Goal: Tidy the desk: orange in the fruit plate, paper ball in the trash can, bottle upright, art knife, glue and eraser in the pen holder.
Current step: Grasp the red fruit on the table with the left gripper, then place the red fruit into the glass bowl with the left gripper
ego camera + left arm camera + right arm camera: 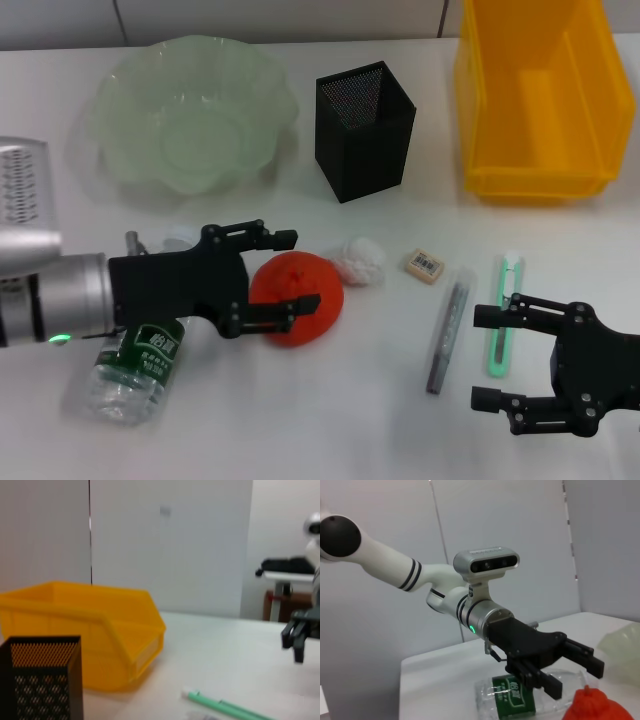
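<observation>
orange [297, 297]: on desk, center-near, between the spread fingers of left gripper [285, 272], not clamped
left gripper: wide
paper ball [360, 260]: just right of orange
bottle [135, 365]: lying flat, near-left, under left arm
fruit plate [130, 95]: far left
pen holder [364, 130]: far center
right gripper [495, 360]: near right, wide, holding nothing

White table [330, 400]: plate [190, 115], holder [364, 130], bin [535, 100] far; bottle [135, 365], orange [297, 297], paper ball [360, 260], eraser [425, 265], knife [448, 330], glue [503, 312] near.
</observation>
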Robot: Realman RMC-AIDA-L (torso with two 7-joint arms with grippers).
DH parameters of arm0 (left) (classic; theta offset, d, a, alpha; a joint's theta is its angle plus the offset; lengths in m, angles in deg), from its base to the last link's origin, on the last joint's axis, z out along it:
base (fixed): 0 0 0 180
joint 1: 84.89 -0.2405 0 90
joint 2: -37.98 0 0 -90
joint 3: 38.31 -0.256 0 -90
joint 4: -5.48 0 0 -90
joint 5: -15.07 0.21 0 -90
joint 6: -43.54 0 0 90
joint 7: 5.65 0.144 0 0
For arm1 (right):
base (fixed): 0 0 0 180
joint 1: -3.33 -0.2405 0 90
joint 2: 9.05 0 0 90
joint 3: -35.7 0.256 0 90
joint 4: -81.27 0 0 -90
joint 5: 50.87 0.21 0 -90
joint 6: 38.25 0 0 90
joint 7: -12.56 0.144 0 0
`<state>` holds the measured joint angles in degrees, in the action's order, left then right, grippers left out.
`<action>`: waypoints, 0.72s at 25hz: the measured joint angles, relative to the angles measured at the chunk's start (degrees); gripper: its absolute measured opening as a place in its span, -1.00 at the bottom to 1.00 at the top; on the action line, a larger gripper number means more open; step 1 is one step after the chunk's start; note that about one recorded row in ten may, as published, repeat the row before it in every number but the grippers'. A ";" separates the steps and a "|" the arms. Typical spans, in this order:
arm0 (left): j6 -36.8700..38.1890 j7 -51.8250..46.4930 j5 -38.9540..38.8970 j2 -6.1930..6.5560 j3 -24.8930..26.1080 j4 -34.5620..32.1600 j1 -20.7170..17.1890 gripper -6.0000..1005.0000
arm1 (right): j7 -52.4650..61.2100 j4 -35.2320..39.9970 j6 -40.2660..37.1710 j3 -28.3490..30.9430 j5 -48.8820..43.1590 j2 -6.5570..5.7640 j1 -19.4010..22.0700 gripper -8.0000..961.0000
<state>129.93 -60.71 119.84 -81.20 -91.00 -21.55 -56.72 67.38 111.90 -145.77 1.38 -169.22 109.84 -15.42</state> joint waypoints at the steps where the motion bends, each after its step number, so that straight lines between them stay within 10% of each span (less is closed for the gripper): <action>1: -1.50 0.00 -0.36 0.00 -0.94 0.30 0.51 0.56 | -0.25 -0.12 0.23 0.46 0.00 0.02 0.21 0.73; 9: -8.18 -0.11 -2.46 0.00 -7.48 0.86 1.23 0.55 | -0.91 -0.32 1.09 2.17 0.00 0.14 1.30 0.73; 18: -10.02 -0.93 -3.90 0.00 -8.34 0.61 0.63 -0.01 | -0.93 -0.30 1.09 2.83 -0.01 0.20 1.37 0.72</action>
<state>119.91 -61.64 115.95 -81.20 -99.33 -20.94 -56.10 66.45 111.60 -144.68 4.21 -169.23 110.04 -14.05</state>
